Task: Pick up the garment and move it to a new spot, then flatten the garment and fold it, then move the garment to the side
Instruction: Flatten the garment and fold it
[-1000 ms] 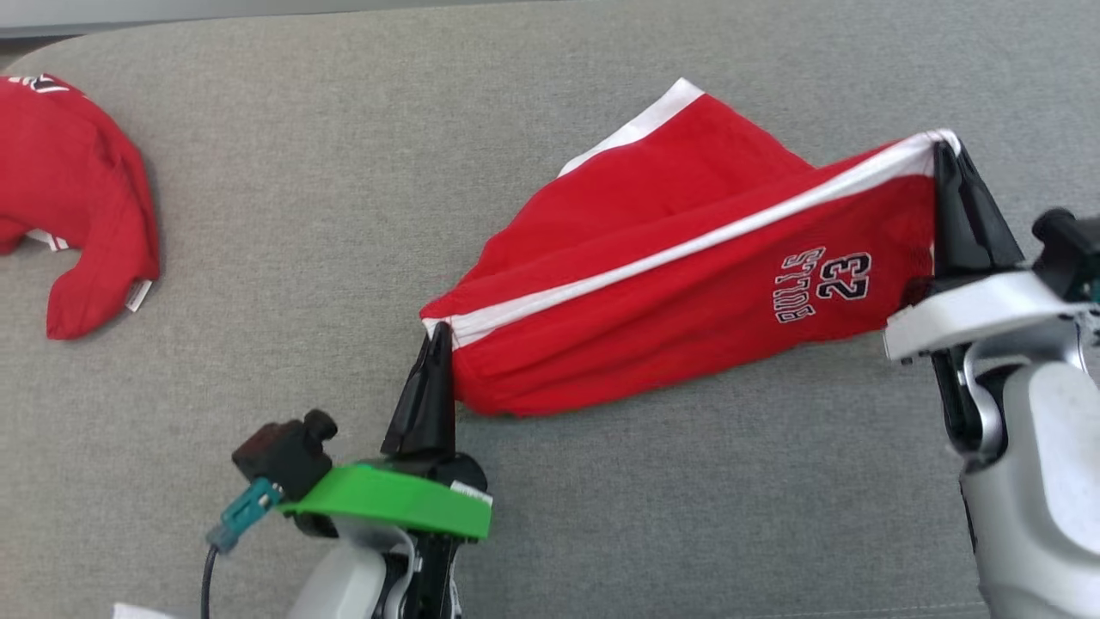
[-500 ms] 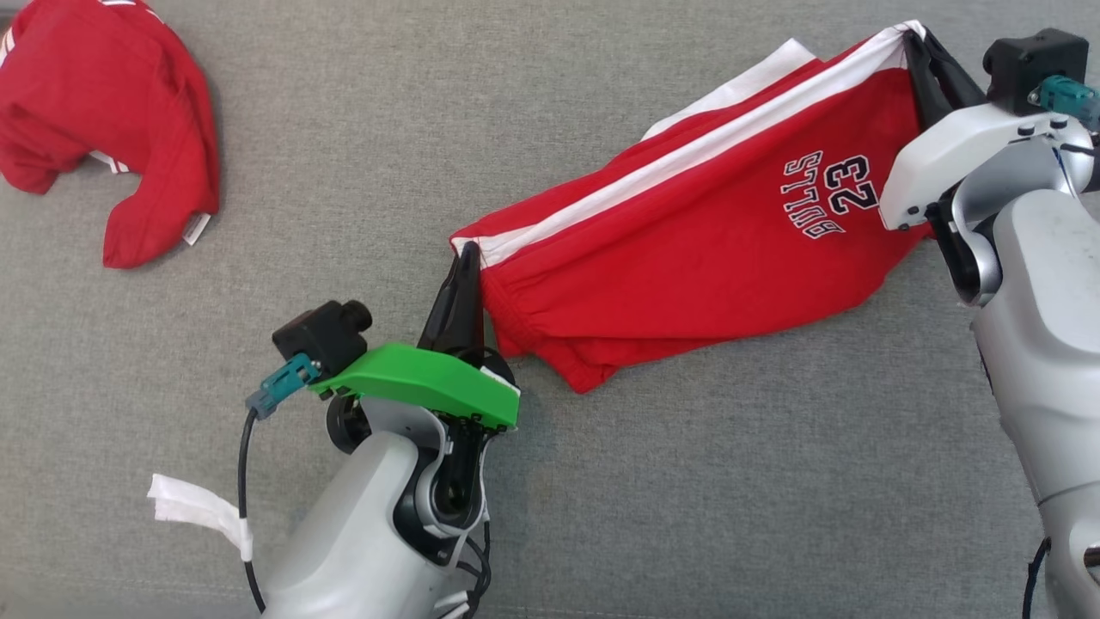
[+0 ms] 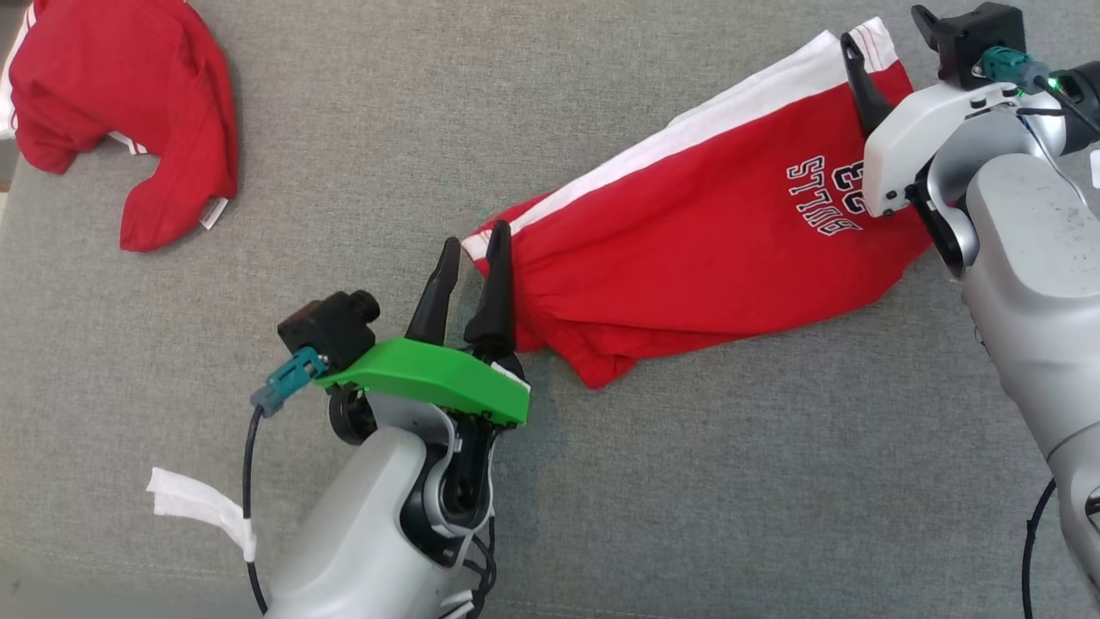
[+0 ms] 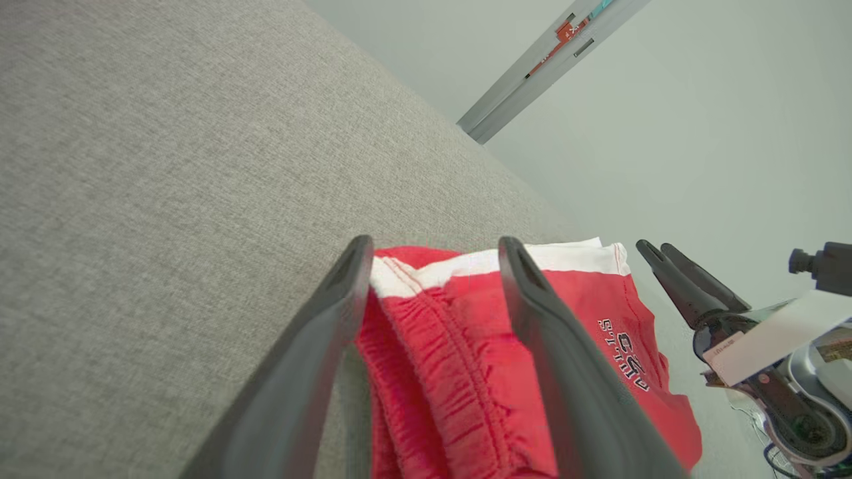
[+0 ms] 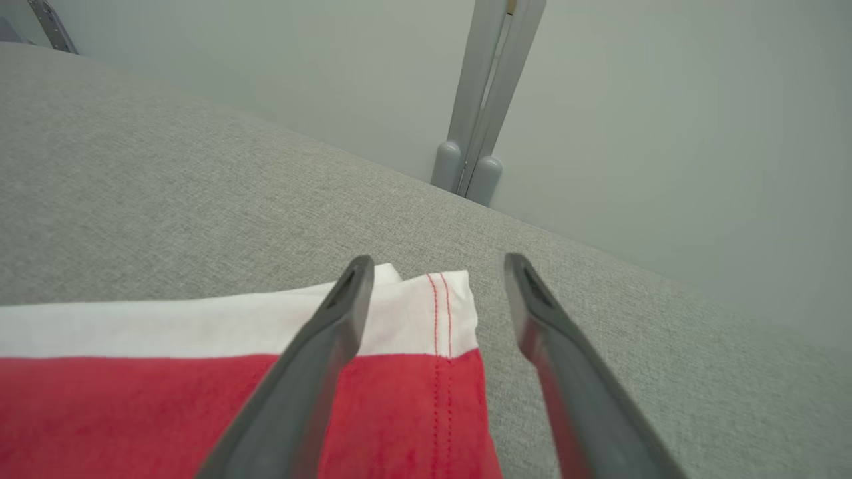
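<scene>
Grey woven upholstery (image 3: 258, 361) covers the whole work surface. Red shorts (image 3: 687, 249) with a white stripe lie flat right of centre, slanting from near left to far right. The left gripper (image 3: 475, 241) is spread apart around their waistband corner. The right gripper (image 5: 437, 263) is spread over the far hem. Neither seems to clamp cloth, though contact is hard to judge. Another red garment (image 3: 129, 94) lies at the far left.

Mostly soft, matt stuff
Shorts (image 3: 687, 249) at the left gripper (image 3: 474, 236): matt red cloth; beneath it, coarse grey woven fabric (image 3: 601, 481) (kinda felt-like); behind its fingers (image 3: 494, 284), smooth green plastic cover (image 3: 430, 378).
</scene>
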{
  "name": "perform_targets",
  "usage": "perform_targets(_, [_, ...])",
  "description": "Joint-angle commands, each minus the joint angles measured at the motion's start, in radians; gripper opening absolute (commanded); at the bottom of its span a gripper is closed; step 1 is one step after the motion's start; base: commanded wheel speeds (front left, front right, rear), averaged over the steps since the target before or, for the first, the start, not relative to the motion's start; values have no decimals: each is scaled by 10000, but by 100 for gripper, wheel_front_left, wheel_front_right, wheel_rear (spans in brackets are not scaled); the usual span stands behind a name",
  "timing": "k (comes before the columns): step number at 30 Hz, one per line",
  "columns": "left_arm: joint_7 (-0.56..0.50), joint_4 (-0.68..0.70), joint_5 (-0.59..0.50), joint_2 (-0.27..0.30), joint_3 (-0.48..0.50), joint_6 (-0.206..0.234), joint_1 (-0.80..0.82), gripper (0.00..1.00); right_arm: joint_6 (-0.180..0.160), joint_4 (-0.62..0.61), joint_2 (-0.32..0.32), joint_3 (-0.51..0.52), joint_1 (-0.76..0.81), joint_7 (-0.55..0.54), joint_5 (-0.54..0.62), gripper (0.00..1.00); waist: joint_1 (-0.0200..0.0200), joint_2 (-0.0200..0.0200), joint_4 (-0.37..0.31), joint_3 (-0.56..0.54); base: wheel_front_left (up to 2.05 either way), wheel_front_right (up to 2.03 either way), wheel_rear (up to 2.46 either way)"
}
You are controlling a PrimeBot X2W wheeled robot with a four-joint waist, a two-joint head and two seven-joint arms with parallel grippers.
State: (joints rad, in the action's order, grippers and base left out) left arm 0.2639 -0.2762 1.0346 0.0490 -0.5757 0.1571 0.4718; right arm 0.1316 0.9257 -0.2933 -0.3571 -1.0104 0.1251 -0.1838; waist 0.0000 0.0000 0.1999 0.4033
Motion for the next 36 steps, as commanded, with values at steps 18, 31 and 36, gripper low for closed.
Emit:
perform_targets(18, [6, 1009, -3583, 508, 1951, -165, -1997, 100, -18, 1246, -866, -1789, 247, -1226, -2327, 100, 0, 0, 111, -835, 0, 0, 0])
perform_targets(31, [6, 1227, -4040, 472, 2655, -296, -2242, 100, -13, 813, -1488, -2870, 915, -3868, -4551, 100, 0, 0, 479, -716, 0, 0, 0])
perform_targets(36, [6, 1187, -4105, 446, 2808, -321, -2295, 100, -10, 538, -1610, -3092, 955, -3668, -4850, 0, 0, 0, 379, -821, 0, 0, 0])
